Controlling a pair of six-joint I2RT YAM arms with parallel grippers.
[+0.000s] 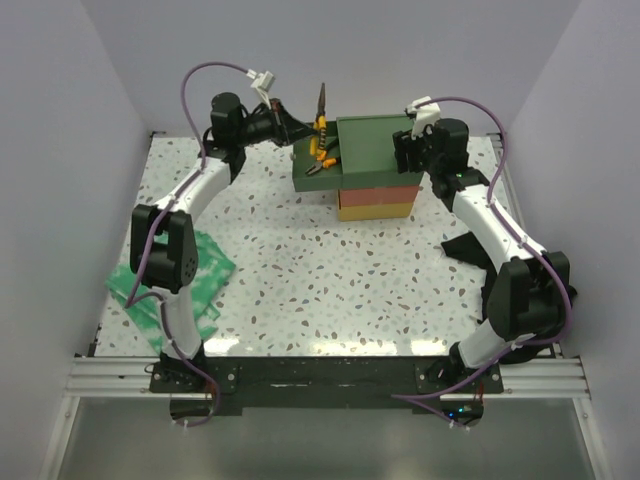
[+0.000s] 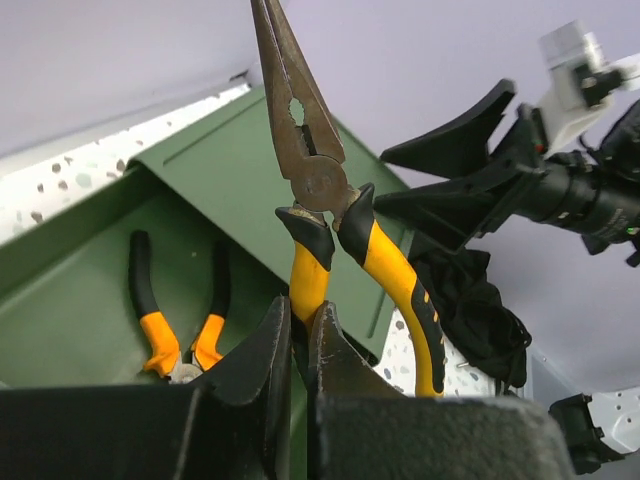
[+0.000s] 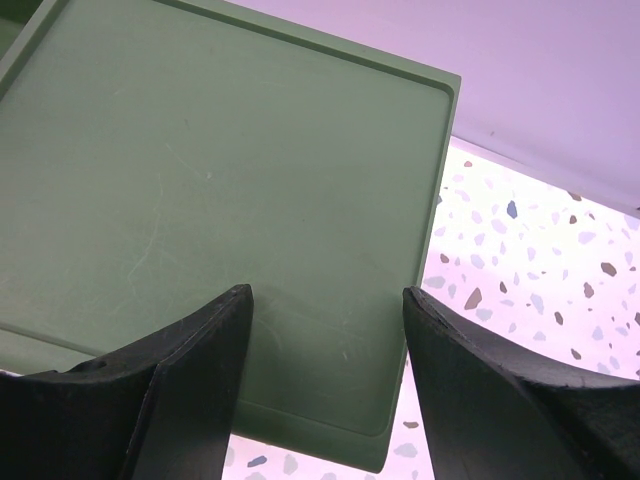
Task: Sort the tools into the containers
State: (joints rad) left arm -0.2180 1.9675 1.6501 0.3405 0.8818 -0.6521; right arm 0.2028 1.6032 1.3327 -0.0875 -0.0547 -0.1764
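My left gripper (image 2: 300, 335) is shut on one yellow-and-black handle of long-nose pliers (image 2: 310, 170), which point jaws-up above the pulled-out dark green top drawer (image 2: 80, 300). A second pair of pliers (image 2: 175, 330) lies inside that drawer. In the top view the held pliers (image 1: 320, 108) stand just left of the drawer stack (image 1: 375, 150), with the left gripper (image 1: 310, 128) beside them. My right gripper (image 3: 328, 300) hangs open over the stack's flat green top (image 3: 220, 180), near its corner, with nothing between its fingers.
A red-orange drawer (image 1: 375, 194) and a yellow drawer (image 1: 375, 211) sit closed under the green one. A green-and-white patterned cloth (image 1: 170, 280) lies at the table's left edge. A black cloth (image 1: 465, 248) lies right of the stack, beside the right arm.
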